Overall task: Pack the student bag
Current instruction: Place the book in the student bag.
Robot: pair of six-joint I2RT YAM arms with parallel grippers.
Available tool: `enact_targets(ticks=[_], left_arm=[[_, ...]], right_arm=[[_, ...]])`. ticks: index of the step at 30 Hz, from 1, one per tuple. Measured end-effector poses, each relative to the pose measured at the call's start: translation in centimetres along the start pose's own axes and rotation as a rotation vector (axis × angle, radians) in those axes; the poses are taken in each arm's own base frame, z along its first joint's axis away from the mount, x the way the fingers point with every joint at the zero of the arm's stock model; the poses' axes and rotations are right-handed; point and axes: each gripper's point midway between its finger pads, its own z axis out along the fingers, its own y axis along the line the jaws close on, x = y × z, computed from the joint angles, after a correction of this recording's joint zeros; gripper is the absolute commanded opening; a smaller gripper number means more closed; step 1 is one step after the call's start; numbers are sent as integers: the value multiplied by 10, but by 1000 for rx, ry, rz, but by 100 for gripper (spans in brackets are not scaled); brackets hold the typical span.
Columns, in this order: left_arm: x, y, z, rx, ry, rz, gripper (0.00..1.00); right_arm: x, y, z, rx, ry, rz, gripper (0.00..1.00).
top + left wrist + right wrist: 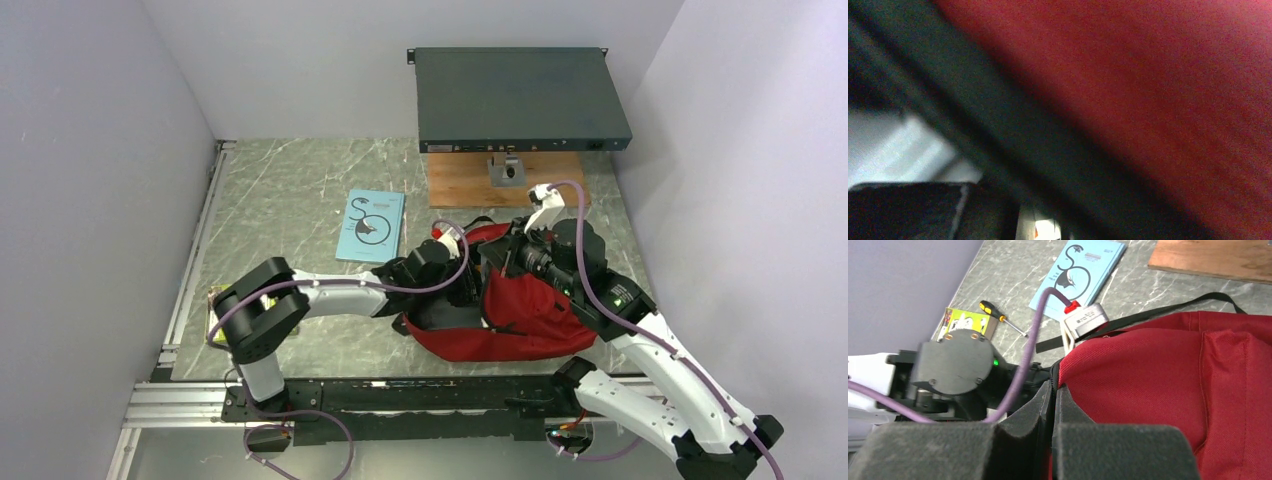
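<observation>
- Two tools meet at the mouth of the bag on the desk (300, 190), which has walls on three sides. The widest bare stretch lies beyond and to the left of the left tool (462, 283), so any wide swing belongs there.
- Beyond the right tool (1054, 399), a dark flat box (520, 100) fills the far edge with a wooden board (465, 185) in front of it. Dragging the bag that way could strike the board.
- Slumped under both tools, close to the near edge, lies the bag (520, 325). The right tool is clenched on its black-trimmed rim. That thin pinch of soft cloth could slip free under a hard pull, and the mouth would sag shut.
- The left tool's own view shows only red cloth and a dark band pressed close. I cannot tell whether it grips or merely touches. The wrists are crowded and could collide.
- The book (370, 225) lies flat beyond the left tool, apart from the bag. Fetching it means one tool letting go.
- A black strap (1158, 312) runs just past the right tool, beside the left arm's purple cable (1023, 375). The two could snag.
- A yellow pack (965, 321) and a screwdriver (1000, 315) lie far left of the left tool. A retreating elbow might nudge them.
</observation>
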Motion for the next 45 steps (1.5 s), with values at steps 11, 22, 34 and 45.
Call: enact_targets(ticks=[11,22,34,45], left_arm=[[-12,38,37,-38,-101,-43,28],[-22,50,37,-126,-109,-2,73],[-15,69,9,-282,-78,93,25],[-24,61,26,-287,-122,146,23]], right_arm=[[3,0,3,-3,16,4,0],[0,-10,-4,46,-7,-35,0],[0,-15,-14,65,-18,-52,0],[10,-19,-10,72,4,-38,0]])
